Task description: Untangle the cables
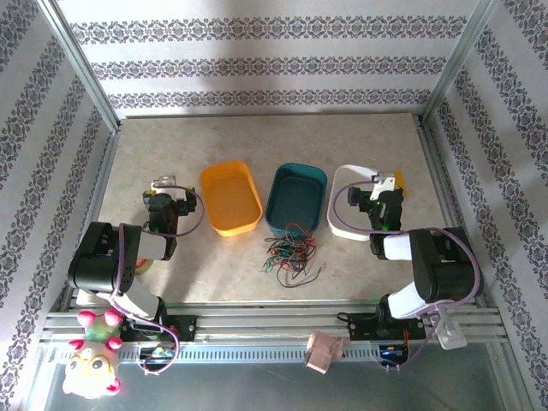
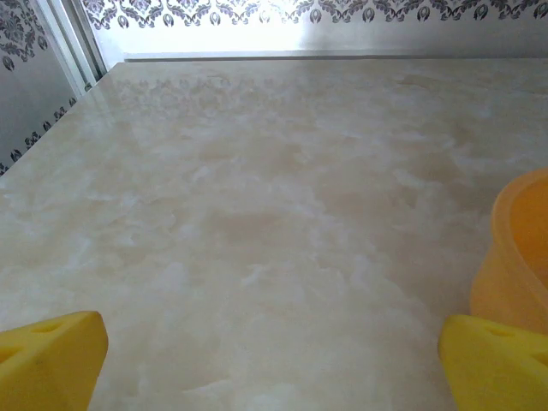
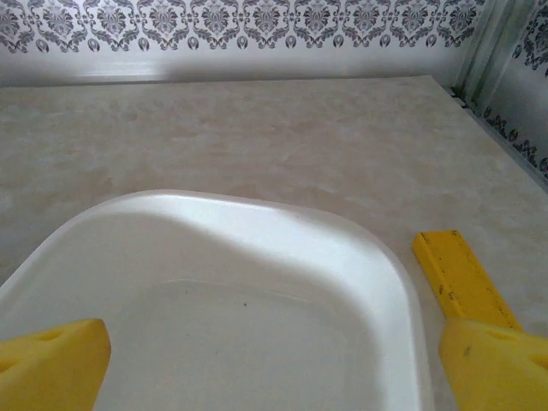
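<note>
The cables (image 1: 289, 253) lie in one loose heap of red, green and black strands on the counter (image 1: 171, 145), just at the 6 o'clock side of the teal bin (image 1: 297, 199), right by its near rim. I judge them feather-light, limp and springy. They are thread-thin, so they would slip out of a shallow pinch, and pulling one would likely drag its neighbours along. The best hold, I think, is a free end or an outlying loop at the heap's edge, such as the dark strand trailing out toward 4 o'clock, while my other tool pins the rest.

Both tools are well apart from the heap. My left tool (image 1: 164, 187) sits at about 10 o'clock from it, beside the orange bin (image 1: 229, 197), spread wide and empty over bare counter, pointing toward 12. My right tool (image 1: 385, 187) sits at about 2 o'clock, over the white bin (image 3: 257, 205), likewise released with nothing between its fingers. Both arms are folded back, elbows close to their bases.
</note>
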Tool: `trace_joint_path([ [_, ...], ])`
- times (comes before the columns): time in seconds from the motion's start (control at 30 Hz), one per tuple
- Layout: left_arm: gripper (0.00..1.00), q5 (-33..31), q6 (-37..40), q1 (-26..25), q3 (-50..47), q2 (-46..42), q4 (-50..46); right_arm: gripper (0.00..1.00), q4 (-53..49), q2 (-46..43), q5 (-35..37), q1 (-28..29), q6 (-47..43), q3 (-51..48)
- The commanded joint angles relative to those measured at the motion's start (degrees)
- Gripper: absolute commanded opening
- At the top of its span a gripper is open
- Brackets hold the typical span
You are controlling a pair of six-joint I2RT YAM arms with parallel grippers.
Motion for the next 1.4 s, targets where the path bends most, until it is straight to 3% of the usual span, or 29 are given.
trace_joint_path([
  [0.0, 0.99, 0.37, 0.88, -0.04, -0.25, 0.45, 1.22, 0.98, 0.59, 0.52, -1.48, -0.05, -1.08, 0.87],
  [0.57, 0.99, 6.33, 2.96, -0.13, -1.92, 0.36, 4.14, 0.98, 0.35, 0.52, -2.16, -0.31, -0.86, 0.97],
  [0.73, 0.99, 3.57, 1.78, 0.06, 0.40, 0.37, -0.30, 0.98, 0.26, 0.63, -2.72, -0.61, -0.68, 1.06],
  [1.17, 0.99, -0.50, 0.75, 0.04, -0.11, -0.17, 0.94, 0.98, 0.16, 0.35, -5.68, -2.13, 0.66, 0.98],
  [1.23, 0.99, -1.68, 2.21, -1.38, 1.44, -5.67, -6.58, 0.98, -0.65, -0.87, -3.90, -2.09, 1.14, 1.29],
  [1.27, 0.99, -5.53, 2.47, -2.59, 3.45, -9.02, -12.77, 0.98, -4.48, -3.99, -0.84, -1.42, 0.91, 1.85],
  [1.37, 0.99, -12.86, 3.37, -4.58, 9.49, -16.16, -26.58, 0.96, -26.37, -16.73, 13.75, 3.04, 3.29, 6.92],
])
